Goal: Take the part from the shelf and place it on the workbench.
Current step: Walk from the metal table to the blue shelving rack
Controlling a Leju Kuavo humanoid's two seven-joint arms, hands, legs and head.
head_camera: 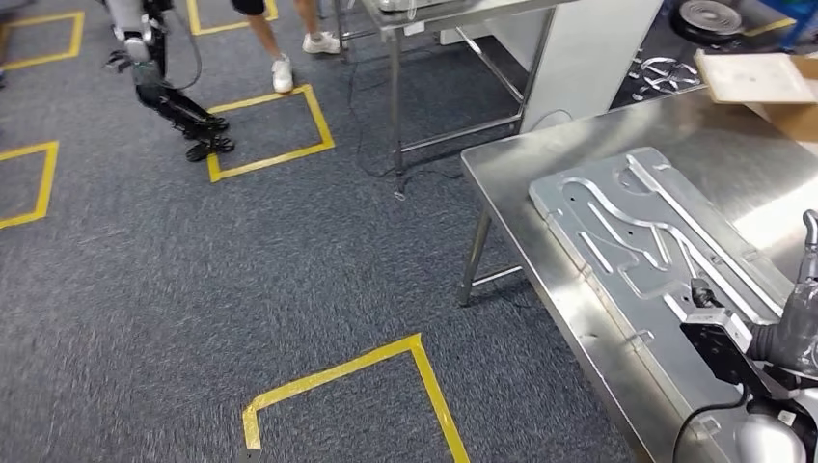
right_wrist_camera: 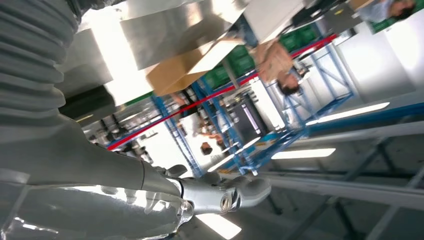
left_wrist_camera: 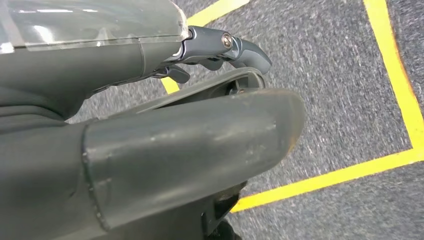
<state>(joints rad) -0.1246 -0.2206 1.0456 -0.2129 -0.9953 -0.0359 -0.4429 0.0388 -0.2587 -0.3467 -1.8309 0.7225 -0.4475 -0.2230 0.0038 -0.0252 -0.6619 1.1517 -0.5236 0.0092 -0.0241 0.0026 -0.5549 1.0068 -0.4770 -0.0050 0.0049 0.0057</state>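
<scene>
Right hand (head_camera: 796, 328) enters at the lower right corner of the head view, grey and silver, with a black boxy wrist piece just left of it; it lies over the near end of the part, but whether the fingers touch or grip the part cannot be told. Right wrist view: the same hand (right_wrist_camera: 220, 195) with pale fingers extended and nothing visible between them; this view is turned toward blue shelving and ceiling lights. The part, a flat silver stamped sheet-metal panel with raised curved ribs (head_camera: 646, 236), lies flat on the brushed stainless steel workbench (head_camera: 521, 183), running diagonally from centre right down toward the lower right corner, close to the bench's left edge. Left hand (left_wrist_camera: 220, 47) in the left wrist view: dark fingers extended at upper centre, thick grey part of the robot's own body across the middle of the frame, nothing held, grey carpet with yellow tape lines behind it. Head view, floor: grey carpet with yellow tape squares (head_camera: 275, 130) at upper left and lower centre. Second steel table frame (head_camera: 434, 58) at upper centre. Person's legs in white shoes (head_camera: 285, 68) at the top left. Another robot's dark legs (head_camera: 178, 106) at the upper left.
</scene>
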